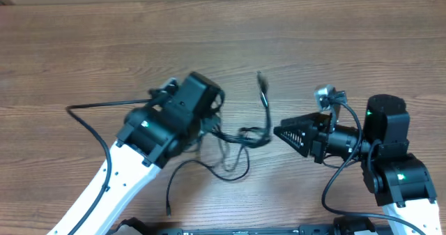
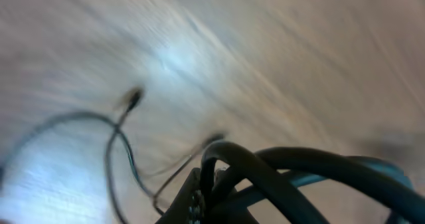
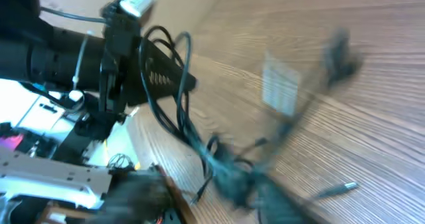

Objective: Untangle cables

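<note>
The cables [image 1: 237, 139] hang as a thin black tangle above the wood between my two grippers. One strand rises to a plug [image 1: 261, 78], another trails down to a plug [image 1: 169, 208], and a long one runs left [image 1: 90, 107]. My left gripper [image 1: 211, 123] is shut on the tangle's left end. In the blurred left wrist view a cord passes between its fingers [image 2: 192, 201], with thin loops [image 2: 119, 141] beyond. My right gripper [image 1: 277, 131] points left, its tip just right of the tangle. The right wrist view is smeared: jaws apart, blurred cables [image 3: 232, 171] ahead, a plug [image 3: 340, 187] above the table.
The wooden table [image 1: 223, 33] stretches bare behind the arms. A black rail [image 1: 244, 229] runs along its front edge. My right arm's own thick wire [image 1: 334, 183] loops beside its base. In the right wrist view the left arm [image 3: 60, 54] and table edge [image 3: 176, 197] show.
</note>
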You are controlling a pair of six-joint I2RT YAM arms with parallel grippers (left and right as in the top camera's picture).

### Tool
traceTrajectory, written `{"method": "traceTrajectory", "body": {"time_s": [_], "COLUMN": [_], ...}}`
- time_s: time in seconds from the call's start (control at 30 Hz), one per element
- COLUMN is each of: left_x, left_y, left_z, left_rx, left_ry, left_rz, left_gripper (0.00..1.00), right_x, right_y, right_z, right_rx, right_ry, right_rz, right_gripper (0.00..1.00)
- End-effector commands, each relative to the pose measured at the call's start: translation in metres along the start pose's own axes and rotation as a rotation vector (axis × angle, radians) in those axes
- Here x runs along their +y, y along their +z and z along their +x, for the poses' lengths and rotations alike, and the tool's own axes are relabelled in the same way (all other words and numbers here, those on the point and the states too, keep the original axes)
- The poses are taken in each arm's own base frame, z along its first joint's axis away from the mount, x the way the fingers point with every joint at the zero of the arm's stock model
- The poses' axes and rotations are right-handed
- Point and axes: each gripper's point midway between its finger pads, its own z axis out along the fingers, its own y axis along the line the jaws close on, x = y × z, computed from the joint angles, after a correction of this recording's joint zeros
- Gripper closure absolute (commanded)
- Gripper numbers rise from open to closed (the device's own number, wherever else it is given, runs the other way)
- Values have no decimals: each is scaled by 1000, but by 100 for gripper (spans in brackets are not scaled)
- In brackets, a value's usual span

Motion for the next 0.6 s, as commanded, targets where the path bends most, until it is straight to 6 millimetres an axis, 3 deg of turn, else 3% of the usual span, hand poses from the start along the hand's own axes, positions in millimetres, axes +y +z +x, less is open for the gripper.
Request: {"method": "traceTrajectory", "body": {"time_s": [0.0,0.27,0.57], "left_x": [4,-14,-85], "left_y": [-4,-4,-22], "left_z": [-23,-16,15], "left_rx": [-117,-77,22], "left_ry": [65,206,627], "left_rz": [-19,55,426], "left_gripper": [96,96,96], "right_x": [-1,-7,-26], "right_y": [-3,1,13], "right_z": [-6,-4,0], "right_rx": [-21,-6,39], "right_ry": [6,28,127], "right_rz": [31,33,44], "right_gripper": [0,0,0]}}
